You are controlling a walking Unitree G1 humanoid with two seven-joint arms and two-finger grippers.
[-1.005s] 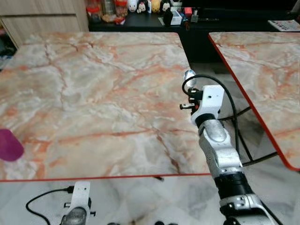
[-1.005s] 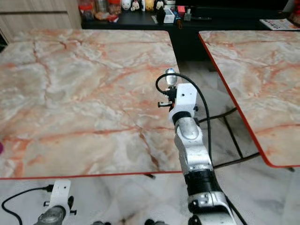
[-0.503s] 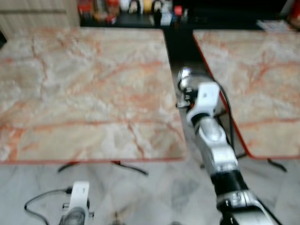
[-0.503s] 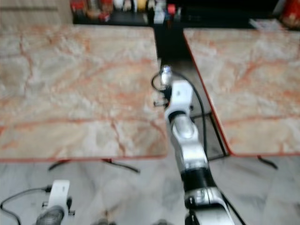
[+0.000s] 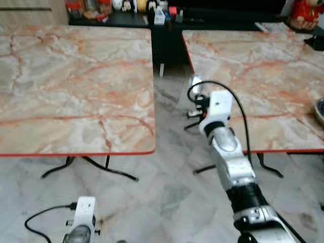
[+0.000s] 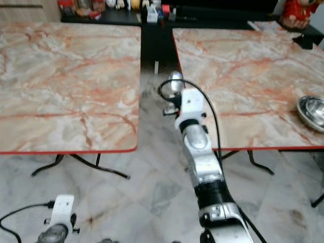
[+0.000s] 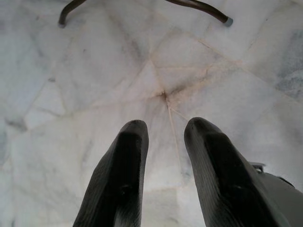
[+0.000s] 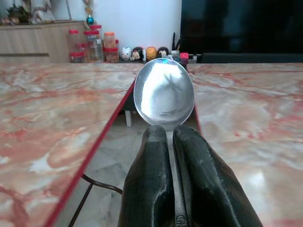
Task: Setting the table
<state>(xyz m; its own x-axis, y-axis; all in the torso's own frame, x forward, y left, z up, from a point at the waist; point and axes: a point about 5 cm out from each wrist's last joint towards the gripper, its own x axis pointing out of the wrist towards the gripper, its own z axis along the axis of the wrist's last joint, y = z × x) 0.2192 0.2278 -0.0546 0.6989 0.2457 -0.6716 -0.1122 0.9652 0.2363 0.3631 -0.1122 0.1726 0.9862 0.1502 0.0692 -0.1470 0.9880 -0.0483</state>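
No legible text or labels anywhere

Polished metal spoon (image 8: pixel 164 93), glossy orange-veined marble tables (image 5: pixel 76 81) edged in red, smooth pale marble floor (image 7: pixel 94 71).

Head stereo pair high above two marble tables (image 5: pixel 76 86); wrist views along the fingers (image 7: pixel 123 184).

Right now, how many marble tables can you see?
2. One table is ahead on the left, the other table ahead on the right across a gap. The right gripper holds a spoon over that gap.
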